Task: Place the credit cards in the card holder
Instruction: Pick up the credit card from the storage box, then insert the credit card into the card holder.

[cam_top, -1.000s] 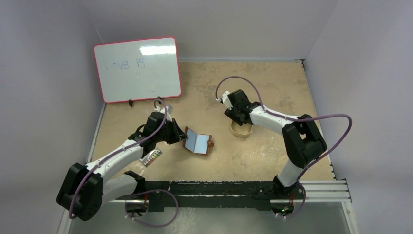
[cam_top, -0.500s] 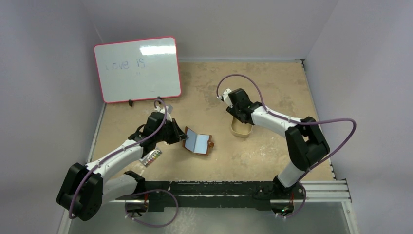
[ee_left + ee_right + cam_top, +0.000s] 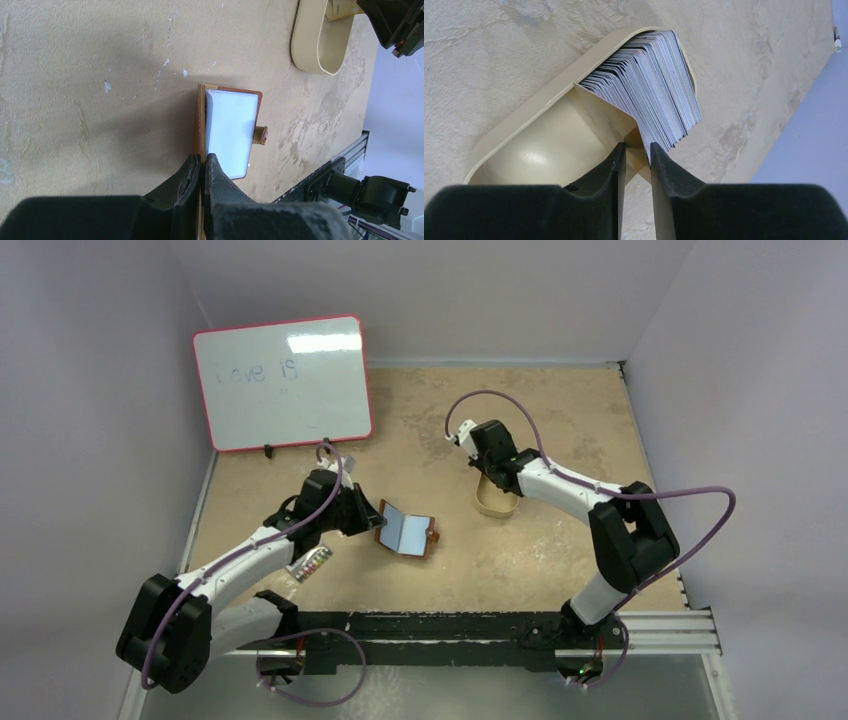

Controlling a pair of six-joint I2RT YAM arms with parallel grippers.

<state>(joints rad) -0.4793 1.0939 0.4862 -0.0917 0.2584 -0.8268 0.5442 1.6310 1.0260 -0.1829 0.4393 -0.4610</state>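
Observation:
The card holder (image 3: 408, 532) lies open on the table, brown leather with a pale inner face (image 3: 230, 127) and a small snap tab. One flap stands upright, and my left gripper (image 3: 203, 157) is shut on its edge. The credit cards (image 3: 649, 80), pale with one cream-gold card in front, stand fanned in a tan oval tin (image 3: 539, 145). My right gripper (image 3: 636, 146) reaches into the tin (image 3: 497, 502). Its fingers stand a narrow gap apart around the lower corner of the front cards, with the right fingertip touching the stack's edge.
A red-framed whiteboard (image 3: 283, 380) stands at the back left. A small object with coloured bits (image 3: 310, 562) lies under the left arm. A black rail (image 3: 500, 625) runs along the table's near edge. Grey walls close in on both sides.
The right gripper's jaws have narrowed from wide open to a small gap, and it has risen a little at the cards. The left arm and the card holder have not moved.

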